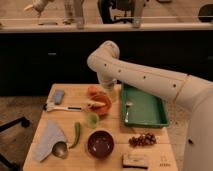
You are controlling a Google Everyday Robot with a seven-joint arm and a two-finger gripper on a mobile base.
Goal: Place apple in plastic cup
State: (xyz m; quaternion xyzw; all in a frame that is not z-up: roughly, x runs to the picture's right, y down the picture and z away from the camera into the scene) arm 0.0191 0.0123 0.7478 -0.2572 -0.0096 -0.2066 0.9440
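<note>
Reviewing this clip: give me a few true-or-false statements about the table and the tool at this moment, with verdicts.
1. The tool hangs at the back of the table, by the orange bowl. True.
2. The green tray lies on the left side of the table as pictured. False: it lies on the right side.
3. Grapes lie in front of the tray. True.
4. The apple sits in the dark bowl. False: it is at the back, next to the orange bowl.
</note>
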